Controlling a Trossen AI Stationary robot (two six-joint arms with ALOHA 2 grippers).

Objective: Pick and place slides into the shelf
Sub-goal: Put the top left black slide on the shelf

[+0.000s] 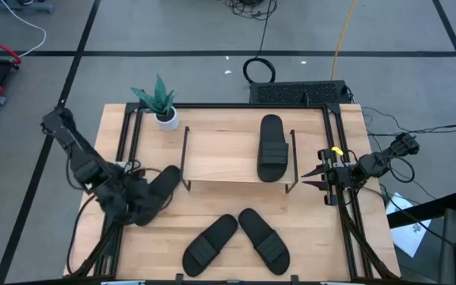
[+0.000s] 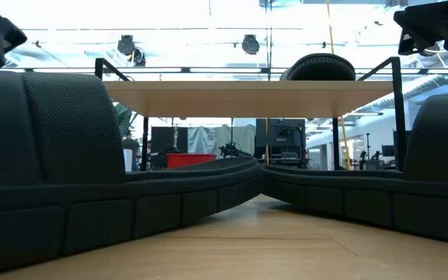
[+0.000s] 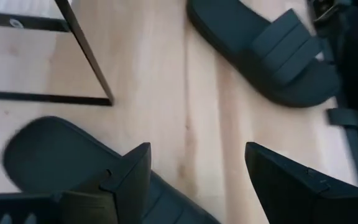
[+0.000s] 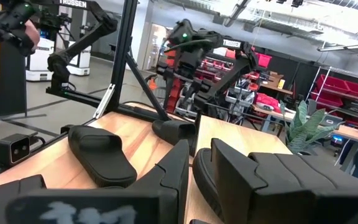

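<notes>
One black slide lies on top of the shelf, on its right part. Two more slides lie on the surface in front of the shelf, their far ends close together like an upside-down V. The fourth slide lies by the shelf's left front corner. The left gripper is right over this slide, fingers partly open, not touching it. The right gripper waits beside the shelf's right end, its fingers only a little apart and holding nothing. A small potted plant stands at the back left.
</notes>
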